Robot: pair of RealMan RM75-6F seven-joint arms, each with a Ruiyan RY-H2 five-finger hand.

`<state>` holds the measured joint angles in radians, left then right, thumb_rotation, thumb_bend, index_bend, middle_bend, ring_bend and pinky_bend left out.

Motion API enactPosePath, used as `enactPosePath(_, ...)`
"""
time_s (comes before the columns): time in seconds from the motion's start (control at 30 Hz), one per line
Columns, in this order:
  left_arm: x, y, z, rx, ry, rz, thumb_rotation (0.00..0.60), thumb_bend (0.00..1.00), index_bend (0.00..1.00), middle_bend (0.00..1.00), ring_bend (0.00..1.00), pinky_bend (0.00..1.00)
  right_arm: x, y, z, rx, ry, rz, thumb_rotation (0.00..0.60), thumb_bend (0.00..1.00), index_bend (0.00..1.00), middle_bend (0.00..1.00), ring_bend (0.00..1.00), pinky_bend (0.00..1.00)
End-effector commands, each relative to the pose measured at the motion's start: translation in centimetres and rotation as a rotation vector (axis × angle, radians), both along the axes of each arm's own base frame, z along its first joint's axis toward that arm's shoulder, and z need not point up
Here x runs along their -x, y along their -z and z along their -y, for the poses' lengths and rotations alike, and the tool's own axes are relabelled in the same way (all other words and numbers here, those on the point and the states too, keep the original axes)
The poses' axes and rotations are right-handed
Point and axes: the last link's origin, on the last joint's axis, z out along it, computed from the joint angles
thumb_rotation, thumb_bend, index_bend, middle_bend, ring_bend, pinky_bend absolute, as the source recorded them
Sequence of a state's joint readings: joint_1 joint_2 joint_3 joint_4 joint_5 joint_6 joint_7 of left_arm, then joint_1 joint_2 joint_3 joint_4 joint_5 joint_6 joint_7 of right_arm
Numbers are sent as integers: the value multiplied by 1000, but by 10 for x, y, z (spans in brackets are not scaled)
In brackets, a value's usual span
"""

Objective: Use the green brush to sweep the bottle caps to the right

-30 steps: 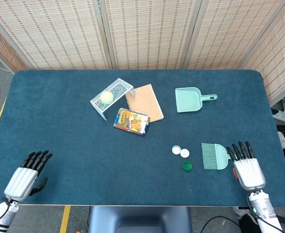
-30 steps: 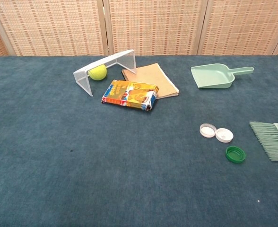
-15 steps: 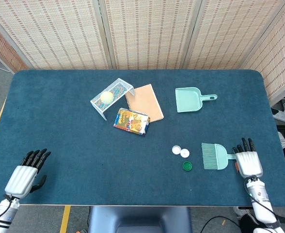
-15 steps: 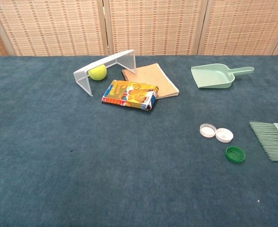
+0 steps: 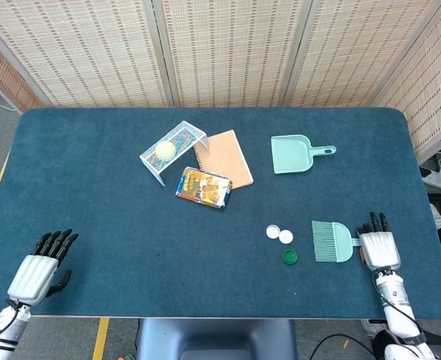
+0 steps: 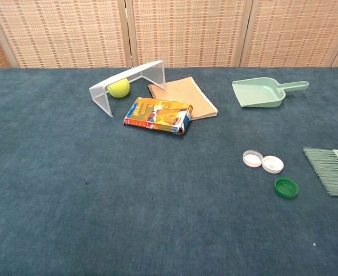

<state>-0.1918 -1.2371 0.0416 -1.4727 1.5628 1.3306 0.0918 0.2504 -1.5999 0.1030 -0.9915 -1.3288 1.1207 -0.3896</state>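
The green brush (image 5: 331,241) lies flat on the blue table, bristles pointing left toward the caps. Two white bottle caps (image 5: 273,232) (image 5: 286,237) sit side by side, and a green cap (image 5: 289,256) lies just below them. My right hand (image 5: 378,245) is over the brush handle, palm down, two fingers extended, the others curled, holding nothing. My left hand (image 5: 40,268) hovers open near the table's front left edge. The chest view shows the brush (image 6: 331,170), the white caps (image 6: 252,158) (image 6: 272,164) and the green cap (image 6: 286,187), but neither hand.
A green dustpan (image 5: 294,154) lies behind the caps. A tan notebook (image 5: 224,157), a colourful packet (image 5: 202,187) and a clear stand with a yellow ball (image 5: 165,149) sit at centre left. The table's right edge (image 5: 430,247) is near my right hand.
My right hand has come down to the table over the brush handle. My left hand has moved slightly away from the front edge. The brush and caps have not moved.
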Motion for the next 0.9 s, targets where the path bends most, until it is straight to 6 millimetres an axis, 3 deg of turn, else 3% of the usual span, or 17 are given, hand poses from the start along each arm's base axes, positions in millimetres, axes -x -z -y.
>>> enactPosePath(0.03, 0, 0, 0, 0, 0, -1, 600, 452, 0, 0, 0, 73, -1, 1, 0, -2, 0, 0, 600, 311, 376, 312, 23, 0)
enactPosePath(0.63, 2, 1, -1, 0, -9, -10, 600, 451, 0, 0, 0, 74, 1, 4, -1, -5, 19, -6, 600, 319, 487, 391, 110, 0)
enactPosePath(0.9, 2, 1, -1, 2, -10, -12, 600, 451, 0, 0, 0, 74, 0, 6, -3, -5, 6, 9, 600, 431, 604, 577, 246, 0)
